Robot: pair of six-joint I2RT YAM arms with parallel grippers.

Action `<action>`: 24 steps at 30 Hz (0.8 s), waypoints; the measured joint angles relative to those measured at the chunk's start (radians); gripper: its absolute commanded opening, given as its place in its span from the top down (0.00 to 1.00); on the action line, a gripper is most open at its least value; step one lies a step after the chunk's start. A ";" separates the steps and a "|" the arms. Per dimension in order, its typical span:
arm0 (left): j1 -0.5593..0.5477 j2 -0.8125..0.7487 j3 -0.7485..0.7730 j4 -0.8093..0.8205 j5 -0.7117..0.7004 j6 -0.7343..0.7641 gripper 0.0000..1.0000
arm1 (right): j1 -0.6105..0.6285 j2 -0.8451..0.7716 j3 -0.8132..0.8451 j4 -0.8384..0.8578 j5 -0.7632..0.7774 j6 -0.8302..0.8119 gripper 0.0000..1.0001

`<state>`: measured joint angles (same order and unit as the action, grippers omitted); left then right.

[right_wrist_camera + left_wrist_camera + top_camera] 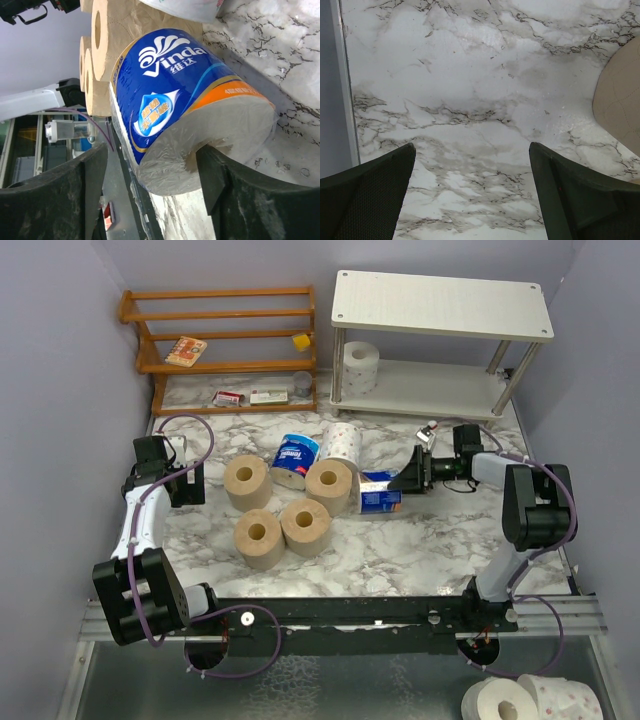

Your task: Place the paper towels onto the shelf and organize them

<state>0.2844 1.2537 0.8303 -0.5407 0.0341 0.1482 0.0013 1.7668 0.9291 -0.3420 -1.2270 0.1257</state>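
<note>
Only one white dotted roll [361,365] stands on the shelf [440,302], on its lower board. Seven other rolls [306,526] lie on the table [400,550] in front of the shelf. The right jaws straddle a blue Vinda roll [190,100] there, open and not yet clamped. The left jaws gape wide and empty, well left of the shelf. Barely started, I'd say.

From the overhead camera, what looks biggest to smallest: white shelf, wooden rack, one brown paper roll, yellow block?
1. white shelf and wooden rack: about alike, and the shelf top is nearer the camera, so unranked
2. brown paper roll
3. yellow block
</note>
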 measured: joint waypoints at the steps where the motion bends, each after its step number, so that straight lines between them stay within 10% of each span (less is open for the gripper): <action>1: 0.000 0.000 0.000 0.000 0.000 0.000 0.01 | 0.003 0.005 0.000 0.002 -0.002 0.001 0.35; 5: 0.000 0.000 0.000 0.000 0.000 0.000 0.01 | 0.014 0.007 -0.023 0.030 -0.012 0.014 0.43; 8: 0.000 0.001 0.000 0.000 0.000 0.000 0.01 | 0.029 0.018 -0.033 0.054 -0.017 0.025 0.96; 9: 0.000 0.001 0.000 0.000 0.000 0.000 0.01 | 0.032 0.023 -0.033 0.056 -0.020 0.034 0.99; 24: 0.000 0.002 0.000 -0.003 0.000 0.000 0.01 | 0.040 -0.148 0.244 -0.249 0.187 -0.307 0.99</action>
<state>0.2848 1.2552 0.8303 -0.5434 0.0341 0.1482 0.0410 1.6192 1.1728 -0.5911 -1.0397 -0.1818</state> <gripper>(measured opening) 0.991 0.236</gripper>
